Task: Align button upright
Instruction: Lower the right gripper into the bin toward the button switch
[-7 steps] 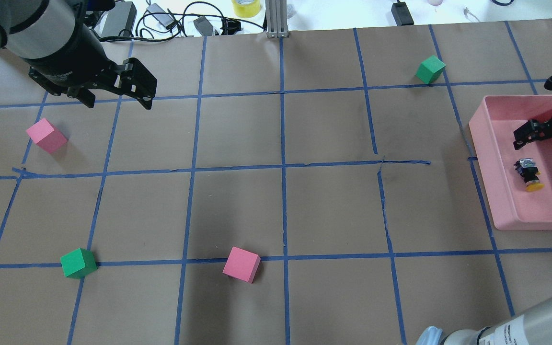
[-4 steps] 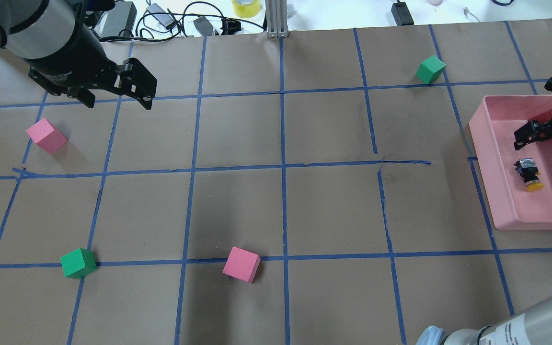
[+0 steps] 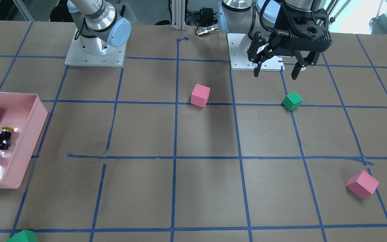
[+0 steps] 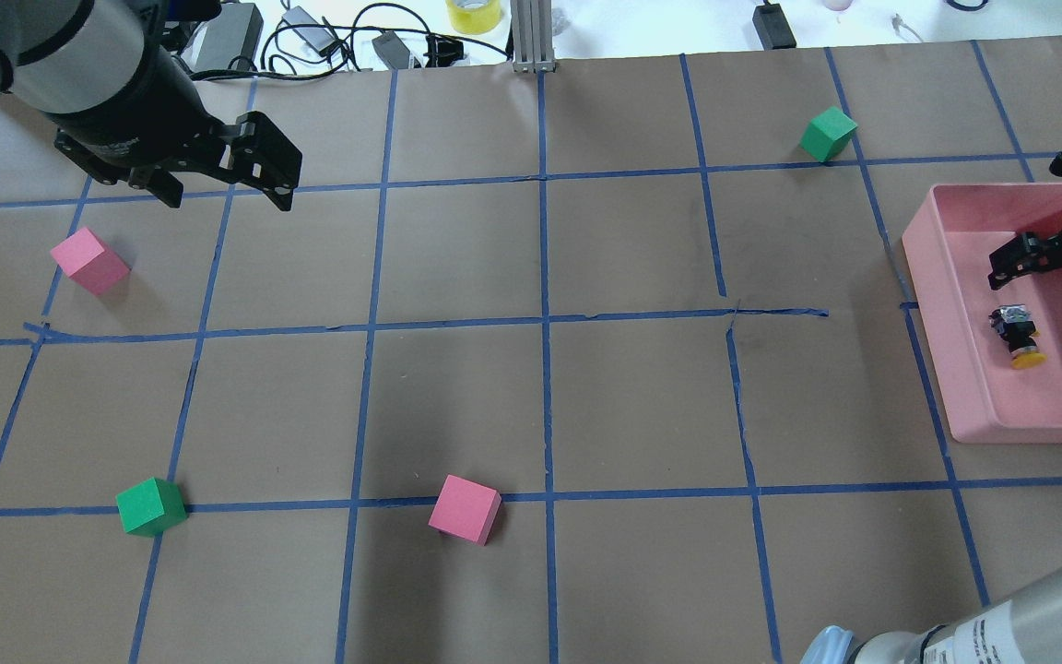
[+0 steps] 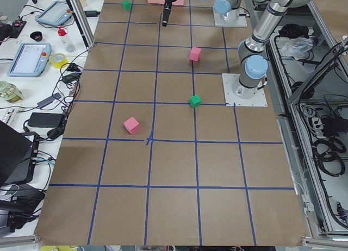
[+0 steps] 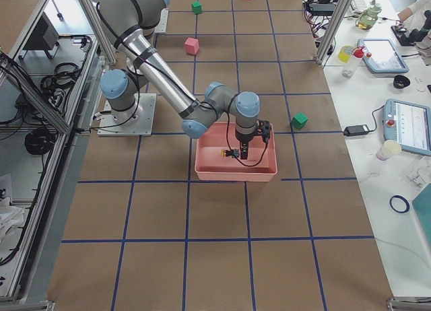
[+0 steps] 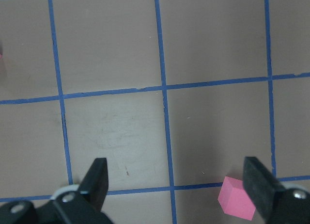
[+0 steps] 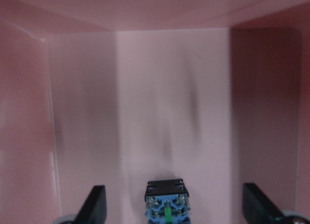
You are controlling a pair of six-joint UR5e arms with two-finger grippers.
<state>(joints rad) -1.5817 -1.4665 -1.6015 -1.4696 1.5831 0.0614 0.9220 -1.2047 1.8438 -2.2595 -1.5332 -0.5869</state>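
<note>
Two black two-finger claws show from the overhead camera. The left gripper [image 4: 228, 198] hangs spread wide above the brown paper-covered table [image 4: 642, 397]. The right gripper [image 4: 1052, 279] is over the shallow pink plastic tray [image 4: 923, 254], fingers apart, holding nothing. The tiny push-button with yellow cap, black body and grey-white base [image 4: 1015, 334] lies on its side on the tray floor just beside it, cap toward the robot.

From the front camera, the yellow cap peeks out just beyond the right fingertips.

On the right wrist camera, both fingers stand spread, with the push-button's base in the gap, clear of both.

On the left wrist camera, the fingers are wide apart and a pink foam cube [image 7: 236, 203] lies near one.
</note>
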